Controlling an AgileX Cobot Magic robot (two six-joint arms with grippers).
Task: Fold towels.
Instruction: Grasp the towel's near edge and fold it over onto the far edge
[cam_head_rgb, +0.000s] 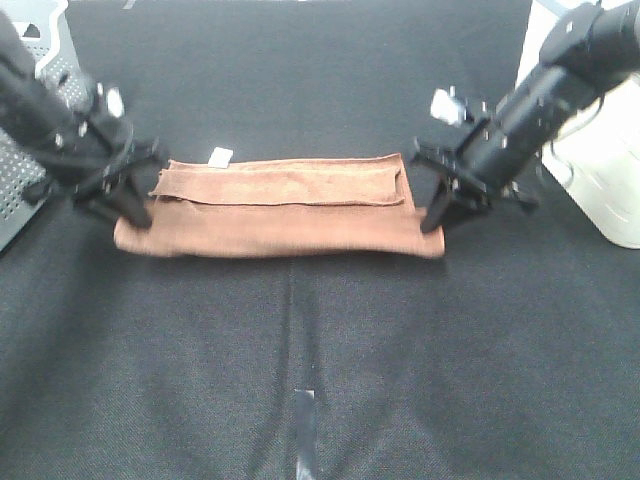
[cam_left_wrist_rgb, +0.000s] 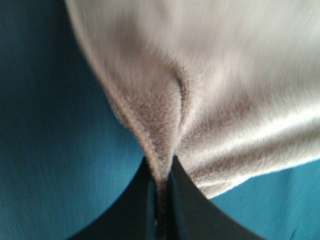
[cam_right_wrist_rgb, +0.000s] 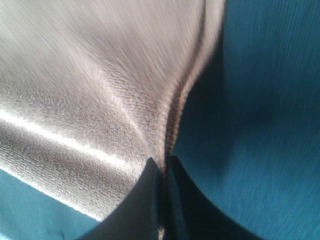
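Black mat: both arms slope inward, fingers pinching towel ends, perhaps lifted.

Towel: reddish-brown, plain, plush nap, with the hem showing as a slightly darker line. Tag: white. Counter: black woven cloth, no pattern. Tape strip on it: dull grey. Left arm and right arm, jaws included: black, with small silver-white fittings. Perforated panel: light grey, dotted with holes. Housing: white. Wrist views: towel reads pale grey-tan with a bright sheen band, counter teal-blue, jaws black.
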